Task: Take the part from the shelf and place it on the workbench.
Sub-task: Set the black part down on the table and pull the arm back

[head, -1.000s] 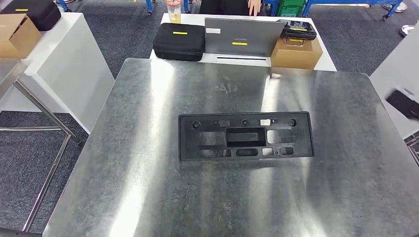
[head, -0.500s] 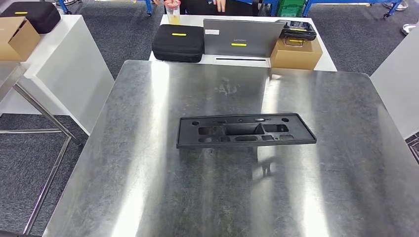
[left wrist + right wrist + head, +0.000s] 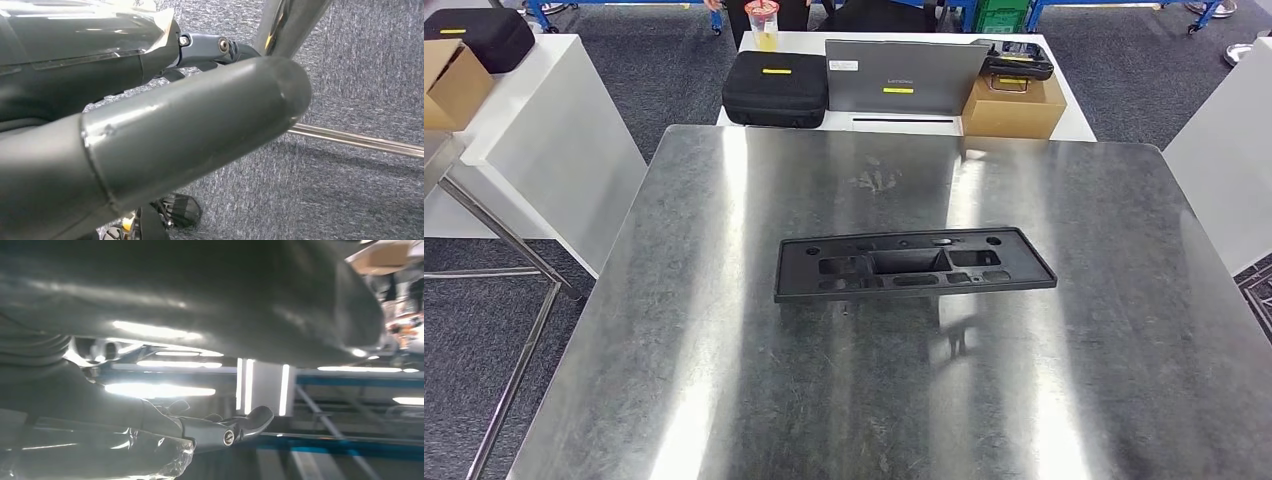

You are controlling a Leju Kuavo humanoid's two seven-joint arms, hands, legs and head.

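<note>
The black part (image 3: 914,265) lay tilted on the steel workbench (image 3: 724,380), near its middle.

Nothing touched the part. The left hand (image 3: 150,145) and the right hand (image 3: 190,305) appeared very close to their wrist cameras; I could not tell if their fingers were apart or together. On the far white table (image 3: 1079,125) stood a black case (image 3: 776,88), a laptop (image 3: 904,75) and a cardboard box (image 3: 1012,106).

A: Any text legible?
B: Not rly. Laptop (image 3: 904,75) lid has a brand word by its yellow sticker, too small to read. White label top corner, same.
</note>
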